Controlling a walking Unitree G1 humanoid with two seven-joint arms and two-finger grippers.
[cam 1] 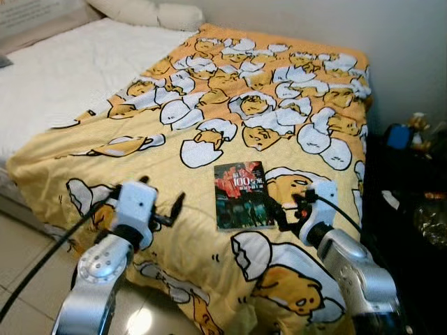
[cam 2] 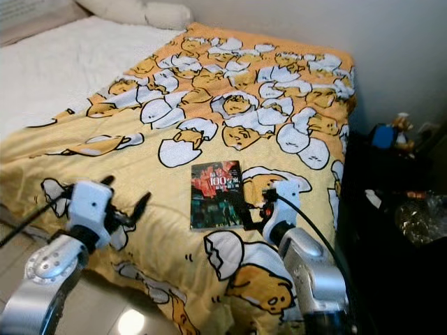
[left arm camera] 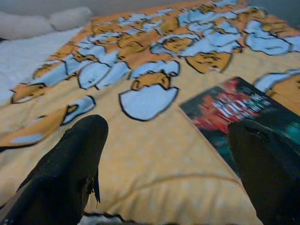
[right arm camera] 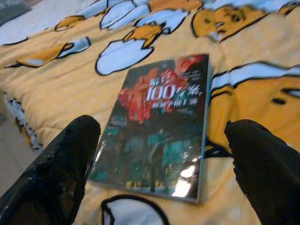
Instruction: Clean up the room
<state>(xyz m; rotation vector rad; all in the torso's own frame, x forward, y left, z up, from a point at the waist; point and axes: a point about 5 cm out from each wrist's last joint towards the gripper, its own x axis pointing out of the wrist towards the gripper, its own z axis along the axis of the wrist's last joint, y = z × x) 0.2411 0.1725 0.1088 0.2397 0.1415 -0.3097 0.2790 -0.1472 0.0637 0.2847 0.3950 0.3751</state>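
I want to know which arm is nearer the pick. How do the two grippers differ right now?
The right gripper sits at the book's right edge; the left gripper hovers over bare blanket, apart from the book. In its wrist view the right gripper's fingers frame the book, while the left gripper has it off to one side. Both are open.

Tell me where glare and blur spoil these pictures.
Left eye view: a bright glare spot on the floor tile, the rest evenly lit. Right wrist view: glare on the book cover's near edge, far blanket soft. Left wrist view: soft throughout, with the left claw fingers close and out of focus.
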